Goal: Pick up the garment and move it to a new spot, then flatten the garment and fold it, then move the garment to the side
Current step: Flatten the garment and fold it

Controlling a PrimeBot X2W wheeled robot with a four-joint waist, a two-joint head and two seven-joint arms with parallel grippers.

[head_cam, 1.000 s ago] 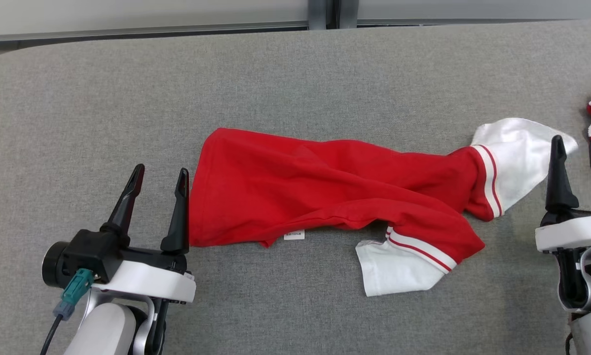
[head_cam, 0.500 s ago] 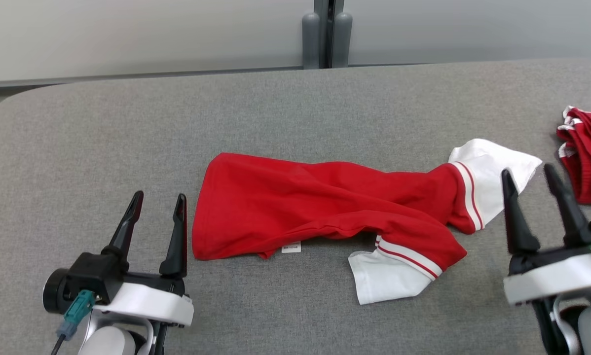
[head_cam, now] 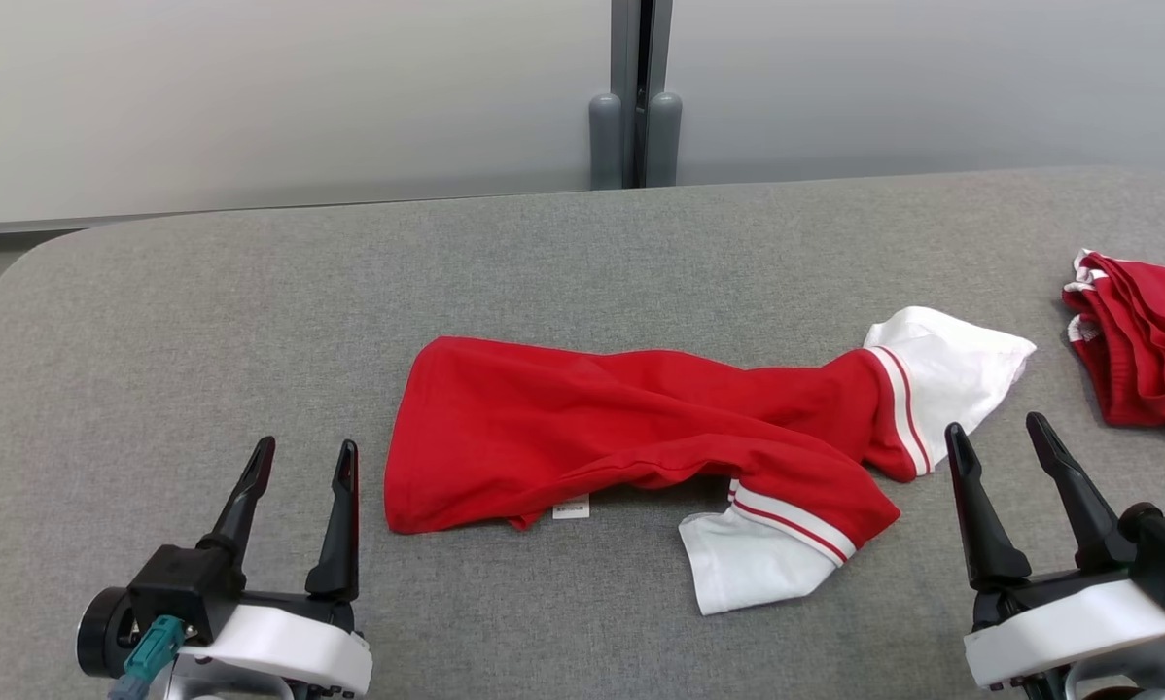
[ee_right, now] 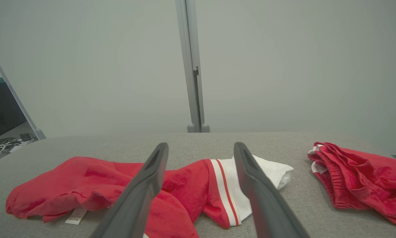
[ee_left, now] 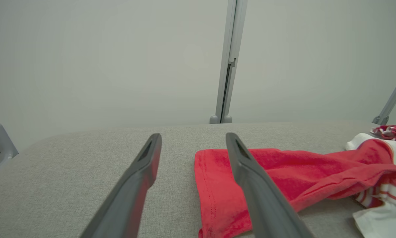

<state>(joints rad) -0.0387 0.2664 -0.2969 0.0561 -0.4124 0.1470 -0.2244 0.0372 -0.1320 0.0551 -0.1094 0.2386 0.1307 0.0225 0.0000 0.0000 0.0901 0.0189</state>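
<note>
A red garment [head_cam: 621, 428] with white, red-striped sleeves lies crumpled lengthwise across the middle of the grey table [head_cam: 252, 311], a small white label at its near edge. My left gripper [head_cam: 305, 459] stands open just left of its hem, a little apart from the cloth. My right gripper [head_cam: 999, 435] stands open near the white sleeve at the garment's right end, nothing between its fingers. The left wrist view has the red hem [ee_left: 214, 185] behind my right-hand finger. In the right wrist view the garment [ee_right: 85, 185] spreads to the left beyond my open fingers.
A second red garment [head_cam: 1142, 340] with white trim lies bunched at the table's right edge, also in the right wrist view [ee_right: 360, 178]. A pale wall with a grey post [head_cam: 636, 97] stands behind the table. The table's left corner is rounded.
The head camera has tilted up, so the wall shows more. My right gripper has drawn back from the white sleeve toward me. The garment lies as before.
</note>
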